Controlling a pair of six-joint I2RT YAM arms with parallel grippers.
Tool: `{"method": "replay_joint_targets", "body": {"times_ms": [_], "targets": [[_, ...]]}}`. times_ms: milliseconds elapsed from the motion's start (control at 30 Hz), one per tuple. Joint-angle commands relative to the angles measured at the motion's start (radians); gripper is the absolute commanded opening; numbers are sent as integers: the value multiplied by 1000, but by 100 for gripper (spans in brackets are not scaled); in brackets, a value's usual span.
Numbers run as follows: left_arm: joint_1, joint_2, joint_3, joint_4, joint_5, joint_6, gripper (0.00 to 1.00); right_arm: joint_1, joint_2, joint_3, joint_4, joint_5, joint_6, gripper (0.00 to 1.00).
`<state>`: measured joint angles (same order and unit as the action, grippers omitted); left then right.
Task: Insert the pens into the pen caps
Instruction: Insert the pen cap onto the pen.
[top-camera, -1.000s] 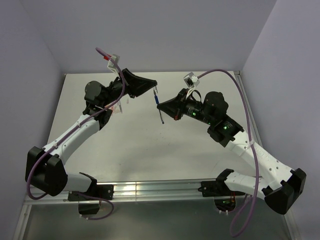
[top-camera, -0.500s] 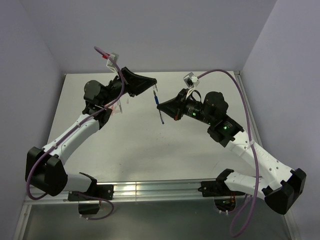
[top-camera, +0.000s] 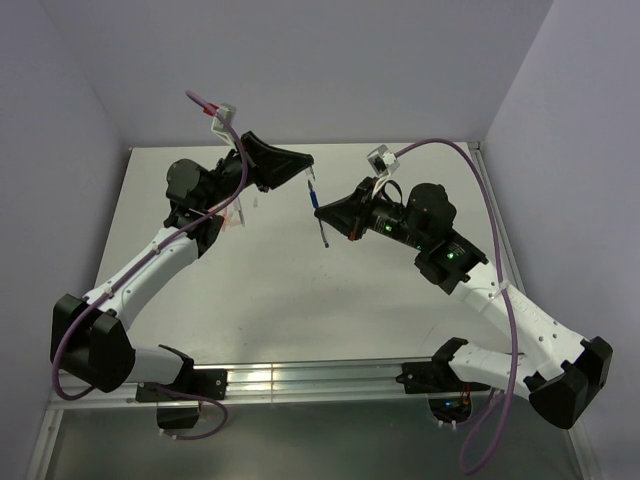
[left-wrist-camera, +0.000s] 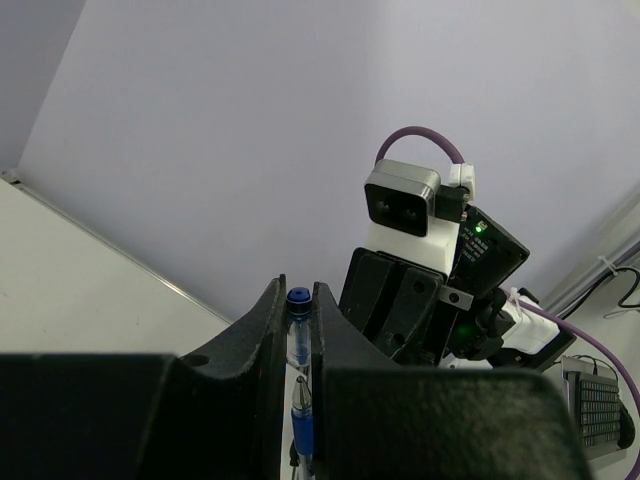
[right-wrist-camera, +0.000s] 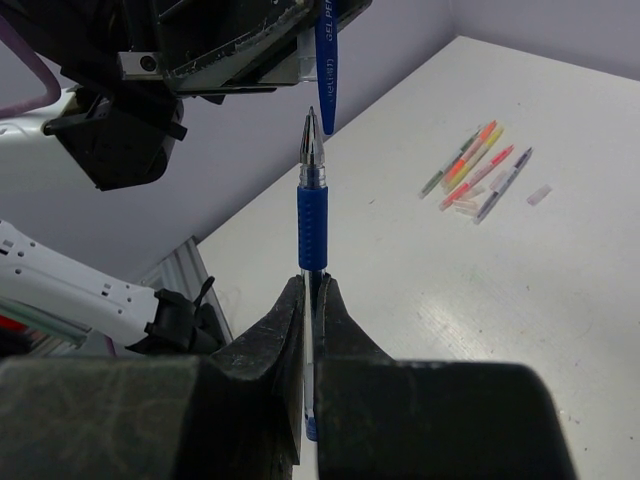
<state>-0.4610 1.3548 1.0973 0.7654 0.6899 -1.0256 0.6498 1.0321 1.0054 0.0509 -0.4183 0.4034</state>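
Over the far half of the table, your left gripper pinches the blue cap and your right gripper pinches the blue pen, tip just short of it, so mating seems in hand: align, then push in.

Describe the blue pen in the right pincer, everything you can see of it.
The pen is a slim stick with a clear barrel, a blue grip sleeve that looks rubbery, and a silvery cone tip. It is uncapped. The right pincer clamps the barrel just below the grip and holds it aloft, tip pointed at the blue cap gripped by the left pincer. The tip sits close to the cap's mouth, not pushed in; whether they touch cannot be told.
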Motion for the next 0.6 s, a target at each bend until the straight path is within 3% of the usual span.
{"method": "replay_joint_targets", "body": {"times_ms": [0, 567], "targets": [[-2, -22, 7, 26, -3, 10, 0, -6, -30, 2, 24, 12, -11, 0], [-4, -11, -16, 43, 7, -8, 0, -10, -35, 6, 20, 26, -12, 0]]}}
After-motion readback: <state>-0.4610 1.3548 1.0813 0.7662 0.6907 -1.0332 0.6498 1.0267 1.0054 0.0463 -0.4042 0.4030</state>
